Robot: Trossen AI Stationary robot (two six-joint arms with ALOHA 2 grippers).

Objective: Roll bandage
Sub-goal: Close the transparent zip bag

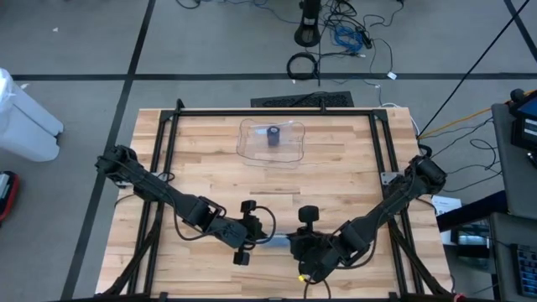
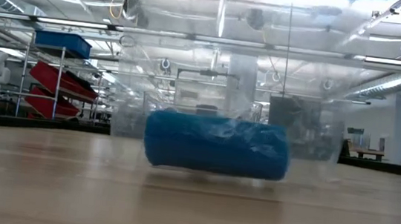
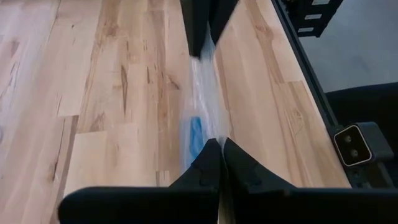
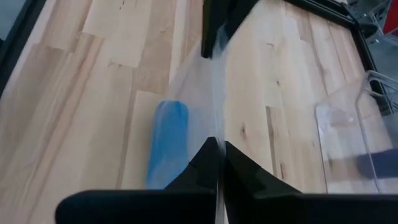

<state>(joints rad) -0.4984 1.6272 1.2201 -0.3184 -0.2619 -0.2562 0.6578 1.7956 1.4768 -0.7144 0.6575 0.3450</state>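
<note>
Clear plastic wrapper (image 4: 208, 93) holding a blue bandage (image 4: 166, 143), pinched by left gripper (image 1: 249, 239) and right gripper (image 1: 295, 243); pull apart evenly, fingers clamped.

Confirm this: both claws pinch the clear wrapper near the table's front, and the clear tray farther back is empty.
Not empty: the high view shows a blue roll inside the clear tray. The left claw and right claw do pinch the clear wrapper near the table front.

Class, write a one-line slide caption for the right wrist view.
Right pincer shut on clear wrapper holding a blue bandage roll above the wooden table.
</note>
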